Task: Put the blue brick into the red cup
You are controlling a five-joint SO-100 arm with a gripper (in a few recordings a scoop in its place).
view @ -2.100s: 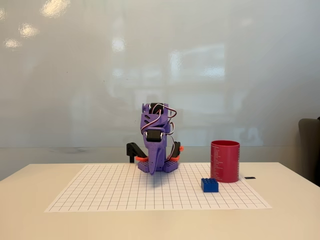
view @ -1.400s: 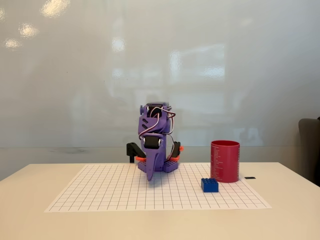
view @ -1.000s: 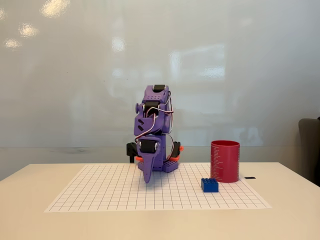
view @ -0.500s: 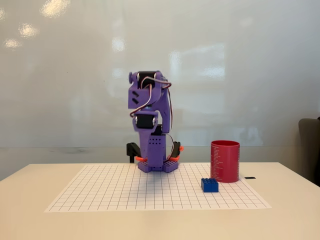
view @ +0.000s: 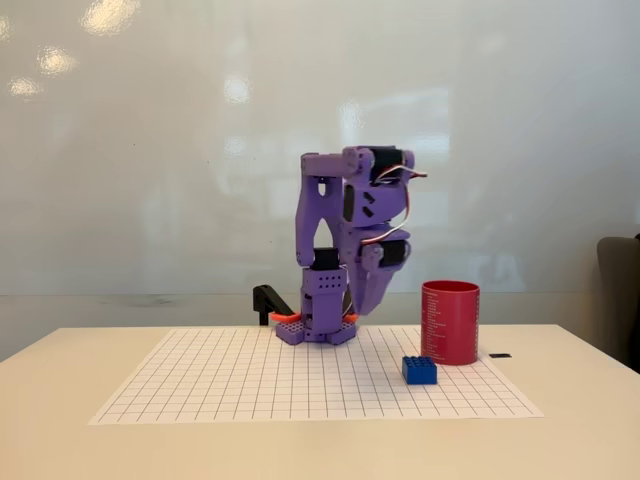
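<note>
The blue brick (view: 420, 370) lies studs up on the white grid sheet, just left of and in front of the red cup (view: 450, 322), which stands upright at the sheet's right side. My purple arm rises from its base at the back of the sheet and is turned to the right. Its gripper (view: 364, 308) hangs point down above the sheet, left of the cup and well above and behind the brick. The fingers read as one tapered tip with no gap and hold nothing.
The grid sheet (view: 200, 390) covers the middle of the pale table. A black clamp (view: 268, 298) sits left of the arm's base. A small black piece (view: 500, 355) lies right of the cup. A dark chair back (view: 622, 300) stands at the right edge.
The arm has unfolded upward from its low rest pose and swung to the right, carrying the gripper from the sheet's middle toward the cup. Brick and cup have not moved.
</note>
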